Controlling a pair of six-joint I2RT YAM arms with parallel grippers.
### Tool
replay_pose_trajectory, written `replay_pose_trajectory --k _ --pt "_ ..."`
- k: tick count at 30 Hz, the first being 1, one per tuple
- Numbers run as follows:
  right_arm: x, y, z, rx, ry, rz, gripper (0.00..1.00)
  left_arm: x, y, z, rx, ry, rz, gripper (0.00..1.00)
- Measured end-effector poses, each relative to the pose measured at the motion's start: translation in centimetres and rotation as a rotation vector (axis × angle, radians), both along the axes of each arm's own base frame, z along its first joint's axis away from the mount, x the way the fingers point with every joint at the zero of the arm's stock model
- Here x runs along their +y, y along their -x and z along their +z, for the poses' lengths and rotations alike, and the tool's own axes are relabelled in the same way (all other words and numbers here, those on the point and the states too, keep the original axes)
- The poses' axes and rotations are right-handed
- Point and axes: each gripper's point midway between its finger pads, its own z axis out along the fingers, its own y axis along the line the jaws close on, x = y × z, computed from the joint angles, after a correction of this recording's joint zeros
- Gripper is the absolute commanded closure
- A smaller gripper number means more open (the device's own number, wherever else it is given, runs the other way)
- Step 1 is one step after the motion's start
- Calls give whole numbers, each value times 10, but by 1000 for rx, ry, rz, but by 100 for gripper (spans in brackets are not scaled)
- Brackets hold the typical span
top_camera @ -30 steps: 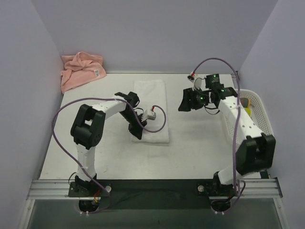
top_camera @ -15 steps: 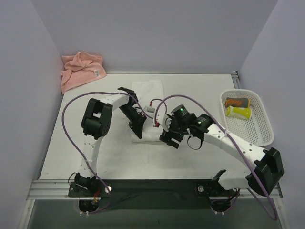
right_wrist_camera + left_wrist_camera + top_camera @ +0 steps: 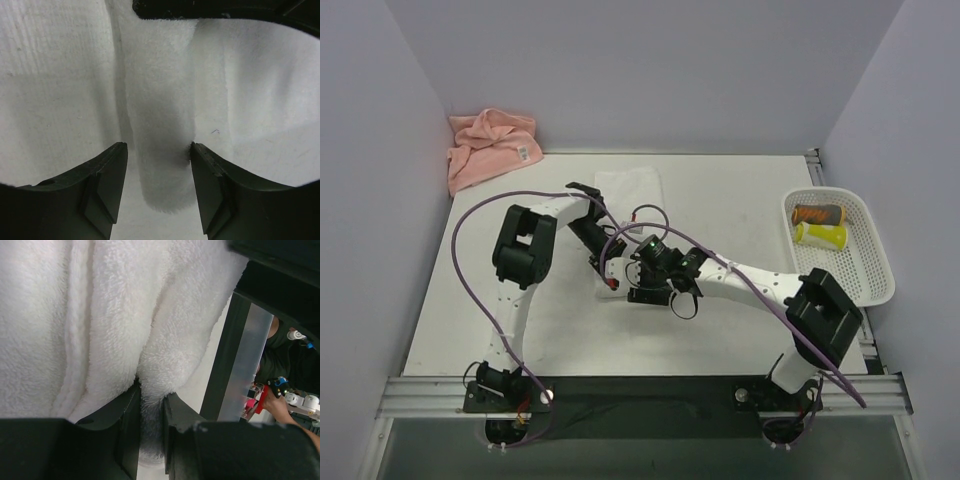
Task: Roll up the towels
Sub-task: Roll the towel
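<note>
left gripper [image 3: 151, 405]: jaws nearly closed, pinching a raised fold of the white towel [image 3: 100, 315]; terry pile bulges out above the two fingers.
right gripper [image 3: 157, 150]: jaws spread, straddling a narrow ridge of the same towel. The ridge fills most of the gap. The wrist view does not show whether the pads press on it.
gripper spacing: the top view shows both heads low over the near end of the white towel, just beside each other, left one on the left. A dark part, apparently of the left gripper, sits at the top edge of the right wrist view.
white towel, position: middle of the table [image 3: 740, 200], long axis running away from the arm bases. The far end lies flat and uncovered. The near end is hidden under the arms in the top view.
white towel, shape: long lengthwise creases near the left fingers; rounded fold end pointing at the right wrist camera.
pink towel [image 3: 490, 148]: crumpled heap in the far left corner against the wall, small white tag on its right side, well apart from both grippers.
basket [image 3: 865, 275]: white mesh, at the right edge of the table, holding an orange-brown roll [image 3: 818, 214] and a yellow roll [image 3: 822, 235] side by side at its far end.
arms: left elbow raised on the left; right arm reaching across from the right base to the centre.
</note>
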Motion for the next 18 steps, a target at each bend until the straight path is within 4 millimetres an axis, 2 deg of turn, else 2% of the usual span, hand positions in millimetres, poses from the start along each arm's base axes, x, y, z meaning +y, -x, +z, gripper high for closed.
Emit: replay_pose_trajectory --k 1,6,10,12,13,16,18 --pt "0 -2 -4 5 3 0 56 0 0 0 5 2 6 100" --pt "-9 -13 -31 80 1 -35 71 4 0 1 40 18 43 100" --pt "-7 -20 -33 168 -68 -66 88 7 2 1 78 46 85 100" --pt "-5 -22 -30 221 -95 -84 93 8 3 1 91 58 104 99" --pt "-4 -22 -29 255 -111 -93 97 9 4 2 96 68 117 96" --pt "0 -18 -25 367 -147 -106 100 12 7 3 128 97 166 88" --pt "4 -12 -22 453 -169 -108 100 15 11 4 154 115 200 79"
